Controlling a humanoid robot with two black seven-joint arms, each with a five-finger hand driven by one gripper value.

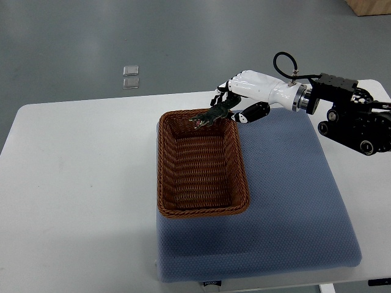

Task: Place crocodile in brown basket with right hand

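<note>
The right hand point(239, 91) is seen upper centre-right of the frame, its arm entering from the right edge. Its fingers point(221, 93) are curled around the crocodile point(211, 115), a small dark green toy, which is held over the far rim of the brown basket point(202, 210), head tilted down toward the inside. The toy is not yet lying on the basket floor. The basket is placed mid-frame, wholly on a blue-grey mat point(293, 201), at its left edge; its interior is seen bare. Nothing is seen between toy and basket opening. Two small clear squares point(131, 76) are noted on the grey floor in the upper left, well apart from the work. A cardboard box corner point(369, 6) is visible at the top right.
</note>
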